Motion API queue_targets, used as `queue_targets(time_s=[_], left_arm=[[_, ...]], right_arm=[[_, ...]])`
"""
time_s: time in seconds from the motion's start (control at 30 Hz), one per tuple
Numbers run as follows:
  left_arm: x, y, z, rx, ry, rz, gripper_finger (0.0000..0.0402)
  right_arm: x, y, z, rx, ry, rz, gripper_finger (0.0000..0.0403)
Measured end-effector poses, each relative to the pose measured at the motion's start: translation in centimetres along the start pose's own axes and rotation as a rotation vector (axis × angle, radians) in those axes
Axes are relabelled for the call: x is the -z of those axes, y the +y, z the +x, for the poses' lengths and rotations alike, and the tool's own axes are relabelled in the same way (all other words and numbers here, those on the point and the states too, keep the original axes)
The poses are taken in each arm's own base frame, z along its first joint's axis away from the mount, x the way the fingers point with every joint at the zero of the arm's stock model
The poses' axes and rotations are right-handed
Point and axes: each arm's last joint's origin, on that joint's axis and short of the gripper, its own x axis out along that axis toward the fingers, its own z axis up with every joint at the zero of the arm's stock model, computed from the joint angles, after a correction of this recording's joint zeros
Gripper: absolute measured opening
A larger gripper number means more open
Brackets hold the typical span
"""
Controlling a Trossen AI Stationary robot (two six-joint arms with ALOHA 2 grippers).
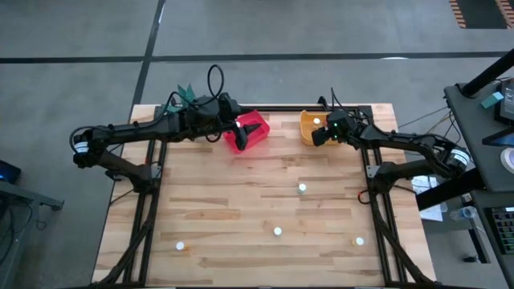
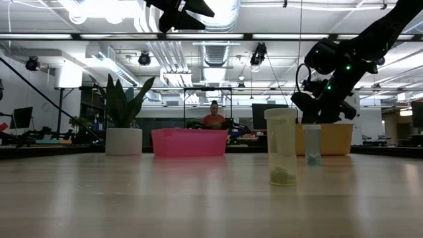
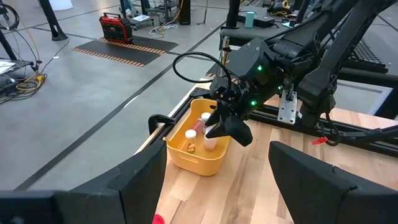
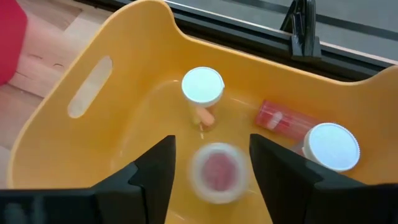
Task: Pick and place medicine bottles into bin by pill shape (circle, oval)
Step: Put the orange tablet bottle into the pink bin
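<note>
Wooden table [image 1: 241,201], no legible writing; right gripper [image 4: 211,163] jaws apart over yellow bin [image 4: 124,118], bottle [image 4: 216,172] between.

Both arms are showing as dark, almost black, built of long slim links with thicker rounded joints. The left arm [image 1: 132,132] is carrying a black cable that is rising in a loop above its wrist, and a white ring is sitting at its elbow. The right arm [image 1: 401,143] is wearing the same white ring at its elbow, and small green lights are glowing on its wrist housing. The right hand [image 4: 211,163] is showing two flat matte black fingers with angular edges
</note>
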Motion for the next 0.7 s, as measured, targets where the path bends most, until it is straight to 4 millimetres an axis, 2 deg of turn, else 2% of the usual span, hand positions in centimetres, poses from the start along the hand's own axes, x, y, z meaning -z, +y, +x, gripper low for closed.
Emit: queue_targets(time_s=[0.13,0.37,0.53,0.7], left_arm=[[0.0,0.0,0.0,0.000,0.001,-0.007,0.0267],[0.6,-0.7,-0.6,0.056,0.077,-0.126,0.0267],[2.0,-1.9,-1.8,0.153,0.269,-0.229,0.0267],[4.2,-3.6,-4.1,0.233,0.574,-0.343,0.0267]], right_arm=[[-0.6,0.2,-0.3,0.004,0.021,0.014,0.0209],[-4.3,1.2,-2.8,-0.099,0.032,0.028,0.0203],[-7.0,2.2,-4.6,-0.282,-0.002,0.023,0.0189],[-9.3,3.1,-6.0,-0.413,-0.029,0.070,0.0187]])
